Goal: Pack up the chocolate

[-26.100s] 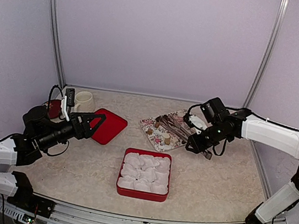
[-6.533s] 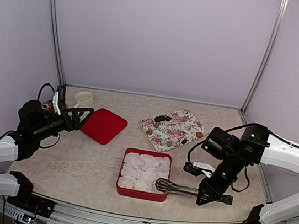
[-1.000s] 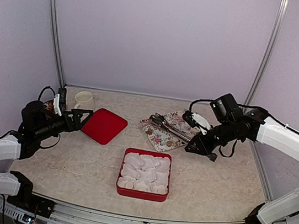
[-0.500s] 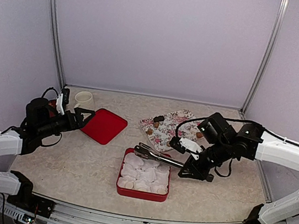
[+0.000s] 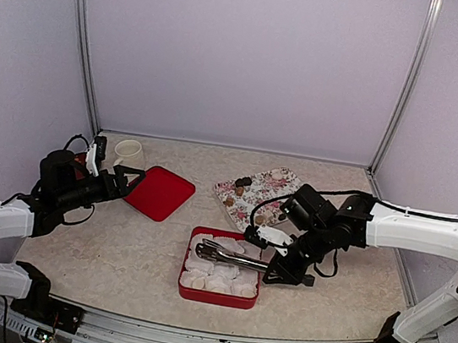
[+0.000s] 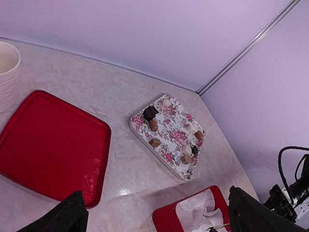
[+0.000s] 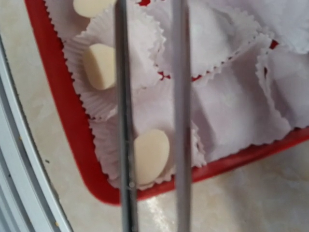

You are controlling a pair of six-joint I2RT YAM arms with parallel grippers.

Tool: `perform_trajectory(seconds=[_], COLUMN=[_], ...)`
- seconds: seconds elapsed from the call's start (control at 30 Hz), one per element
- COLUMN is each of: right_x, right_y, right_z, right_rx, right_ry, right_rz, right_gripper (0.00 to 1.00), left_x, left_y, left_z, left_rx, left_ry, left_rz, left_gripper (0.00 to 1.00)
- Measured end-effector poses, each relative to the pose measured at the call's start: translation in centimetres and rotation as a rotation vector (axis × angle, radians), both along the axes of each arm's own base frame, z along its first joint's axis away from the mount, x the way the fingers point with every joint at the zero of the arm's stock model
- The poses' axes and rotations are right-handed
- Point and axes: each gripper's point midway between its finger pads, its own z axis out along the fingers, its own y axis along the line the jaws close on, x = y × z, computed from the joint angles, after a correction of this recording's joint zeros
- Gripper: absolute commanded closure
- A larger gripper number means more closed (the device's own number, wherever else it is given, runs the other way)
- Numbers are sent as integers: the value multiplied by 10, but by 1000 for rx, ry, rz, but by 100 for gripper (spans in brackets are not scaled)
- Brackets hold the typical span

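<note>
Right tool: clamped narrow on the handle end of silver metal tongs, held nearly level over the box.
Tongs' arms: slightly apart in the right wrist view; tips over the box's left side; whether they pinch anything cannot be told.
Box: shallow square red box on the beige counter, filled with white crinkled paper cups.
Chocolate: small dark brown and tan chocolate pieces scattered on the flowered rectangular tray, beyond the box.
In the cups: three pale cream pieces along one red edge.
Left tool: spread wide, holding nothing, above the counter near the flat red lid.
Cream ribbed mug: upright, just left of the lid.
</note>
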Motion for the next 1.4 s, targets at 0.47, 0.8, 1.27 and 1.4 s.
perform_trajectory(seconds=[0.47,0.8,1.27,1.4], right_x=[-1,-2,5,22], right_y=[8,10,10,5], right_z=[-17,-22,-8,22], right_rx=[-14,-16,7,86], right_ry=[32,43,12,-35], right_rz=[24,35,16,-34], right_gripper=[74,64,69,69], left_x=[0,0,1,1], left_y=[0,0,0,0], left_z=[0,0,-4,-4], left_rx=[1,3,7,7], left_ry=[-1,-3,9,9], left_rz=[0,0,0,0], left_gripper=[1,1,1,1])
